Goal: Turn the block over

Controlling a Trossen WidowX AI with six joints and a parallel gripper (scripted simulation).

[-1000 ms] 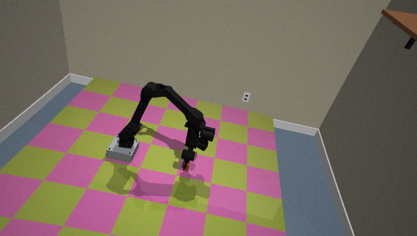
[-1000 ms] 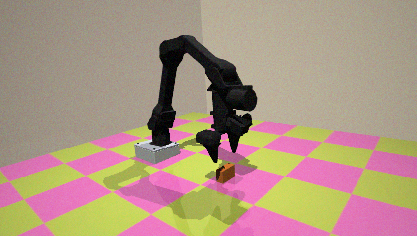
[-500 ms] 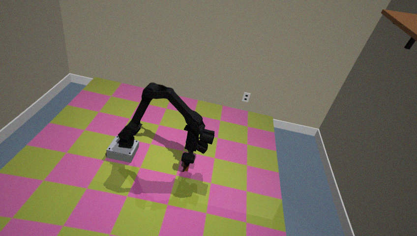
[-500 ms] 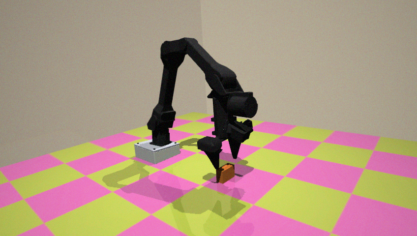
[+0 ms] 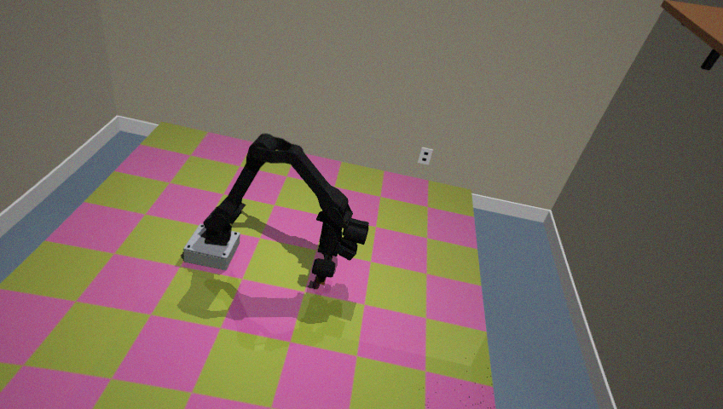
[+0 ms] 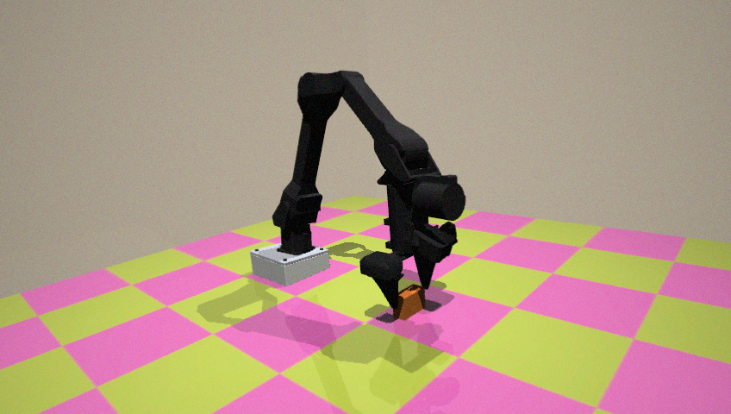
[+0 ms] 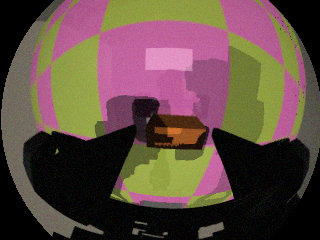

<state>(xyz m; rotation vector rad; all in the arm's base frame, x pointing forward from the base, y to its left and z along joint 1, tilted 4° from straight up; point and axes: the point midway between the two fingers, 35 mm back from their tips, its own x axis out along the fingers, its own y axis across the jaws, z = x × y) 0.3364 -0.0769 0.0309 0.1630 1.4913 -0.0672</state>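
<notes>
While the orange block (image 6: 409, 301) sits on a pink square of the checkered floor (image 6: 553, 354), the black gripper (image 6: 409, 291) straddles it, fingers spread wide, gripping nothing. No lettering is legible anywhere.

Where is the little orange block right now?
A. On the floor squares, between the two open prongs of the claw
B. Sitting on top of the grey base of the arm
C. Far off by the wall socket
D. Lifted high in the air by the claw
A: the orange block rests on the checkered surface, with the open claw lowered around it, one prong on each side.
</notes>
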